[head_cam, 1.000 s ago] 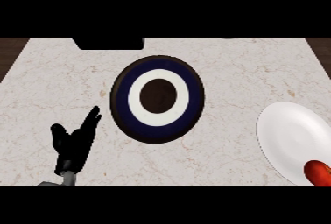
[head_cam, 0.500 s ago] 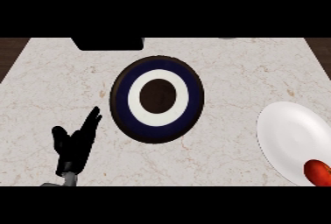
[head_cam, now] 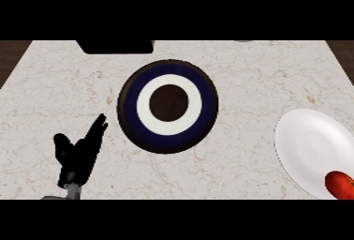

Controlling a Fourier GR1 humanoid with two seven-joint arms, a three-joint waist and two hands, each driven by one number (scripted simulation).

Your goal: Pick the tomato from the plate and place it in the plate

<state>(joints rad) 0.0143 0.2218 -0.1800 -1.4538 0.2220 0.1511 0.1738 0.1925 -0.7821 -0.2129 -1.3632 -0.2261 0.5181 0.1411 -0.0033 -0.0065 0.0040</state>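
Observation:
A red tomato point(head_cam: 341, 183) lies on the near part of a white plate point(head_cam: 311, 140) at the right edge of the counter. A second plate point(head_cam: 168, 106), dark blue with a white ring and a dark centre, sits in the middle of the counter with nothing on it. My left hand point(head_cam: 78, 154) rests open at the lower left, fingers pointing up toward the dark plate, a little left of its rim and touching nothing. My right hand does not show.
A black object point(head_cam: 114, 46) sits at the counter's far edge, left of centre. The marble counter point(head_cam: 62, 93) ends in dark wood at both far corners.

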